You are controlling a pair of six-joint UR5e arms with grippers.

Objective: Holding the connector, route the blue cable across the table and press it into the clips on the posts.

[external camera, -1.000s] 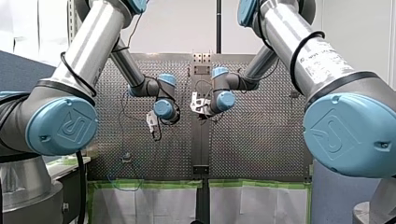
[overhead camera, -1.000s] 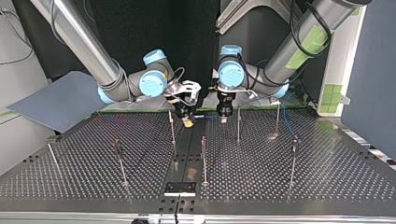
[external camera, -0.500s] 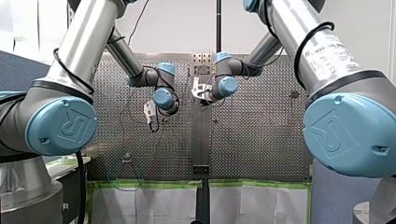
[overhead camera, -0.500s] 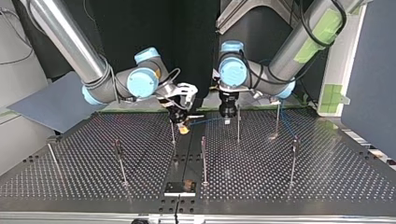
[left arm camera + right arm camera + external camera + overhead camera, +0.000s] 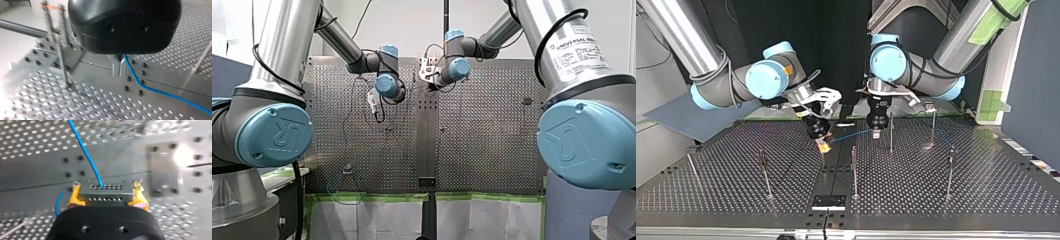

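The table (image 5: 936, 200) is perforated shiny metal. The cable (image 5: 93, 168) has a smooth plastic sheath. The connector (image 5: 105, 195) is dull metal.

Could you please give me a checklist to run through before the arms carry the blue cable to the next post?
1. Connector gripped between my right gripper's yellow pads: ok.
2. My left gripper's fingers shut on the blue cable: ok.
3. Cable runs free between the two grippers: ok.
4. Grippers apart from each other: ok.
5. Cable seated in clips on the posts at the top view's right: cannot tell.
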